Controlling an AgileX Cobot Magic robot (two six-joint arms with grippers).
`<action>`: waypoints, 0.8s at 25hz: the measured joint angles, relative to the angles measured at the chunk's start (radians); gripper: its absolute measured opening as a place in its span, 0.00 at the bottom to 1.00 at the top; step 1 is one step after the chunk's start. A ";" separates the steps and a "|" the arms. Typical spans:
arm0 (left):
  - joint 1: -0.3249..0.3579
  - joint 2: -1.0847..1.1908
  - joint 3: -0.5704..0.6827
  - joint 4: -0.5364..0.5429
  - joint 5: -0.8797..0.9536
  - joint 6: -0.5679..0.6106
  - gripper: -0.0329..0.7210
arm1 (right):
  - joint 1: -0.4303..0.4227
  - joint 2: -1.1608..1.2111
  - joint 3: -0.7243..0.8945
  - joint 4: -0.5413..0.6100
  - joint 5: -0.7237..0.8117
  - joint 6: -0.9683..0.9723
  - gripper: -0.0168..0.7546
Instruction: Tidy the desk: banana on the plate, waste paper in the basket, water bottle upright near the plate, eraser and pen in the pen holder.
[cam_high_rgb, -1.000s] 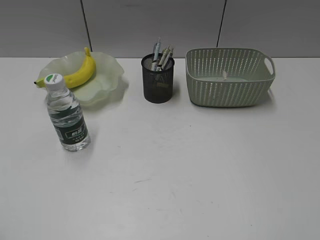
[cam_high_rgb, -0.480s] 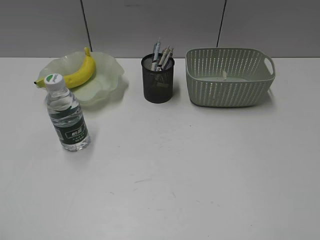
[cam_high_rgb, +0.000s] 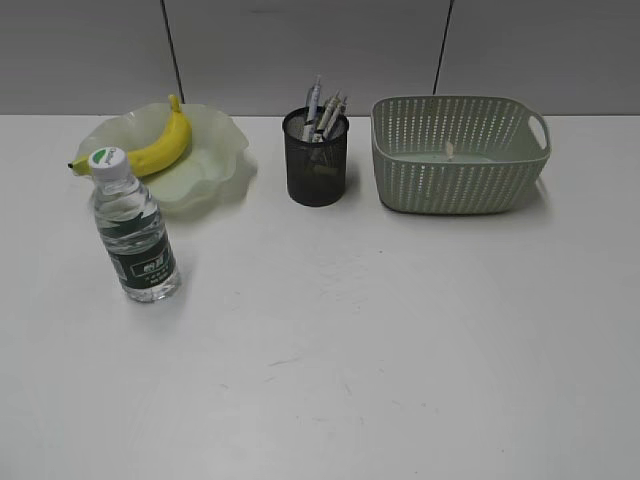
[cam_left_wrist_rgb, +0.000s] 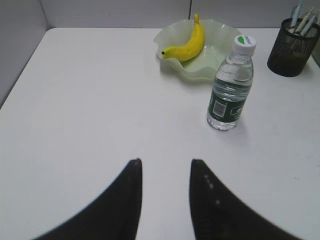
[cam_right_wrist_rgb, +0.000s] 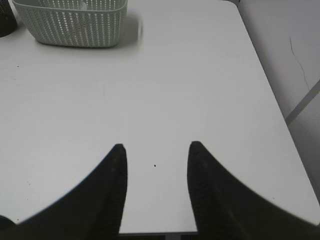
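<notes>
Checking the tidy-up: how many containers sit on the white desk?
3: pale green ruffled plate back left, black mesh pen holder centre back, sage-green perforated basket back right. None seems hidden.

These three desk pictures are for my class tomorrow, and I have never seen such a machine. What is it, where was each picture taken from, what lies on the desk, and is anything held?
It is a robot with two arms. One picture looks at the white desk from the front; the others come from cameras on the wrists. The dark prongs are the open, empty left hand and right hand. A banana lies in a pale green plate, and a water bottle stands upright beside it. Pens stick out of a black pen holder. In the green basket something small and white barely shows; I cannot tell what.
</notes>
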 joint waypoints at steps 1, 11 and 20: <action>0.000 0.000 0.000 0.000 0.000 0.000 0.36 | 0.000 0.000 0.000 0.000 0.000 -0.001 0.45; 0.000 0.000 0.000 0.000 0.000 0.000 0.36 | 0.000 0.000 0.000 0.000 0.000 -0.001 0.45; 0.000 0.000 0.000 0.000 0.000 0.000 0.36 | 0.001 0.000 0.000 0.000 0.000 0.000 0.45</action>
